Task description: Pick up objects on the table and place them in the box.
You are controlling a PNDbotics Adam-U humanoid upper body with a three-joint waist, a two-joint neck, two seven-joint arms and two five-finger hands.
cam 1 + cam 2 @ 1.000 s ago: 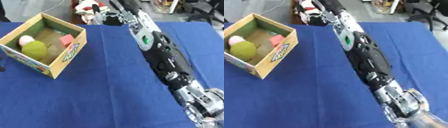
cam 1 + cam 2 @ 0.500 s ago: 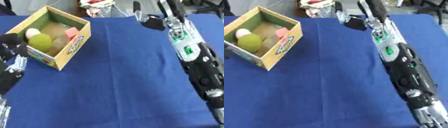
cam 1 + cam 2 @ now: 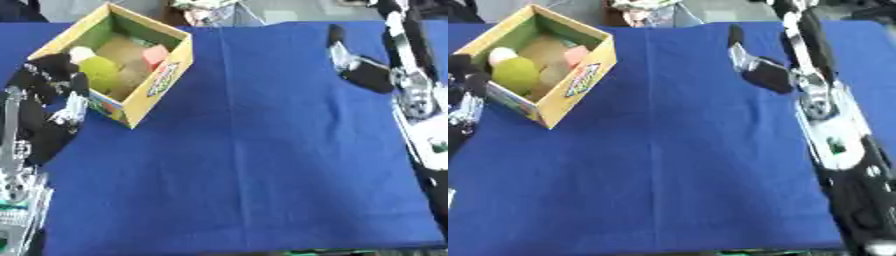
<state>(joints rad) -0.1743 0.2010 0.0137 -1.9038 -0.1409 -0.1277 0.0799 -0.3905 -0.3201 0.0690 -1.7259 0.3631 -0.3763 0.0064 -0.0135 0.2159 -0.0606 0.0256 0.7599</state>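
Desk (image 3: 262, 150) bare of loose items; box (image 3: 166, 75) holds soft-looking light pieces, my right hand (image 3: 754, 65) empty, fingers straight, left hand (image 3: 52, 80) indeterminate.

One open cardboard box (image 3: 156, 86) sits on one blue-covered table (image 3: 262, 165). Inside it lie four things: one yellow-green lump (image 3: 101, 73), one grey-brown lump, one pale rounded piece (image 3: 81, 53), and one pink block (image 3: 156, 54).

Blue tablecloth (image 3: 262, 150) covers table (slightly askew); blurred clutter (image 3: 206, 10) beyond far edge.
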